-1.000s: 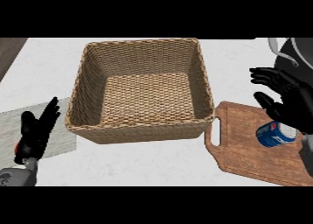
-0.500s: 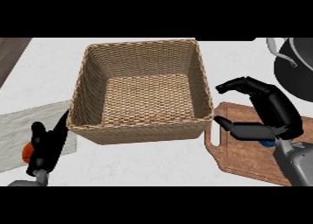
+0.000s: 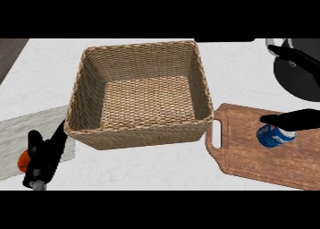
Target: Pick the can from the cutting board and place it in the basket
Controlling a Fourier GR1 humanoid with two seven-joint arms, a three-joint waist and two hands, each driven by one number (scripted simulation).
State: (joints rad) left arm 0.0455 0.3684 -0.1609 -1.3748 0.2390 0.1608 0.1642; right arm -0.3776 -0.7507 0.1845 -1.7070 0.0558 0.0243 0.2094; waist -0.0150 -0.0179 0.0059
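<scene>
Two black hands show in my head view of the white counter (image 3: 162, 167). My left hand (image 3: 47, 152) is at the lower left, seen edge-on, its fingers straight and holding nothing; it lies over the corner of a grey mat (image 3: 17, 134) and partly hides a small orange object (image 3: 21, 161). A large woven basket (image 3: 143, 134) stands in the middle of the counter, with nothing visible inside it. Just to its right lies a wooden cutting board (image 3: 255, 156), its handle slot facing the basket. The can (image 3: 273, 137), blue with white markings, is on the board near its right end, well apart from the basket. My right hand (image 3: 301, 119) comes in from the right edge as a dark bar that crosses the can's upper edge; I cannot tell whether it is spread, closed, or clamped on the can. A black pot (image 3: 305, 76) sits at the upper right, beyond the board.
</scene>
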